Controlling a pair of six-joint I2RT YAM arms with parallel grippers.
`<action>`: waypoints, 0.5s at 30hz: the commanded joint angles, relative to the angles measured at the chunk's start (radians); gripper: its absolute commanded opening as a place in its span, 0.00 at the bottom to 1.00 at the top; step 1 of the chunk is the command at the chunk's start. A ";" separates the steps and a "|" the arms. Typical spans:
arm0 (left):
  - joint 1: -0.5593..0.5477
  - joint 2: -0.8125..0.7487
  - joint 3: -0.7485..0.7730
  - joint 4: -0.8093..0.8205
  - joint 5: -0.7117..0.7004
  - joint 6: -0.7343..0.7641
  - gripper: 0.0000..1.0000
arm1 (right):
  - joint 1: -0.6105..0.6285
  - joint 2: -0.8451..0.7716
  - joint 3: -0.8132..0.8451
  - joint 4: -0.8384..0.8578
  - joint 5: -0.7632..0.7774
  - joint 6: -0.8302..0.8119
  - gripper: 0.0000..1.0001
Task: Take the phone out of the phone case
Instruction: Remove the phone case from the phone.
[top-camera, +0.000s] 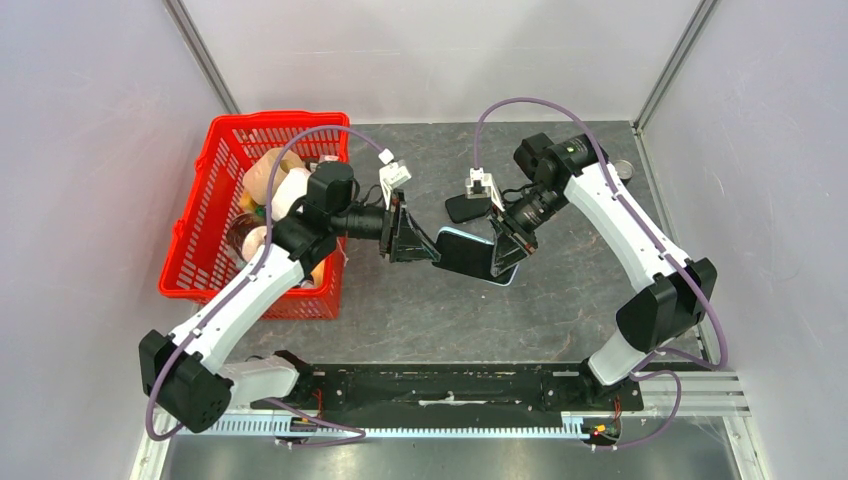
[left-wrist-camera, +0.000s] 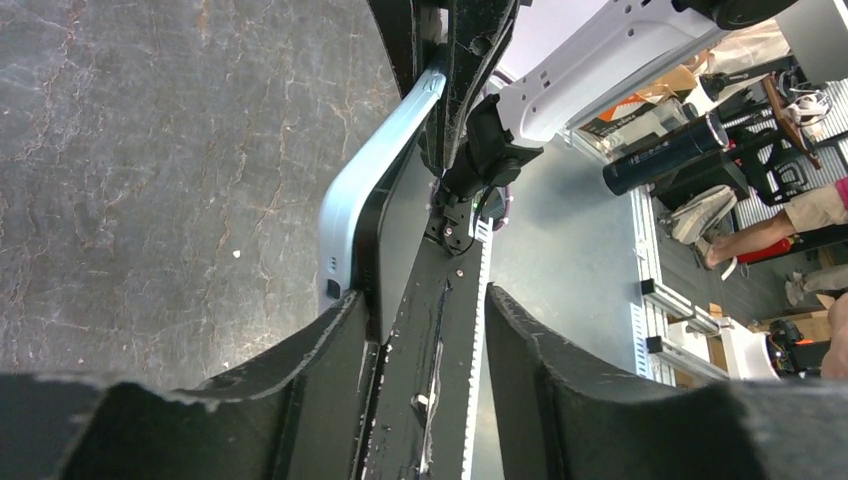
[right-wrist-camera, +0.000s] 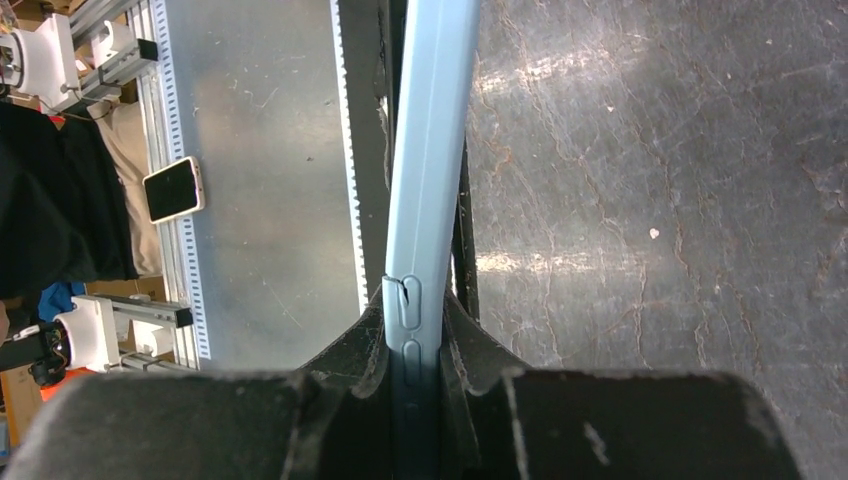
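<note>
Right fingers (right-wrist-camera: 620, 420) hide the pale-blue phone case's (right-wrist-camera: 432, 150) near end.

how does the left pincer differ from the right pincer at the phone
Left pincer stands wider, straddling one end of the phone; right pincer is pinched narrow on the blue case edge. Left comes from the red basket side, right from the opposite side. Both meet at the phone.

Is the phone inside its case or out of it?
Inside, it seems: the light blue case wraps the dark phone at its edges.
</note>
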 joint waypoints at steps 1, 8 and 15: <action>-0.104 0.033 0.004 0.089 0.076 0.077 0.56 | 0.026 -0.015 0.057 0.060 -0.243 -0.021 0.00; -0.112 0.087 0.014 0.088 0.073 0.139 0.61 | 0.026 -0.006 0.069 -0.004 -0.256 -0.097 0.00; -0.112 0.100 0.004 0.099 0.059 0.185 0.52 | 0.026 -0.018 0.055 -0.007 -0.252 -0.109 0.00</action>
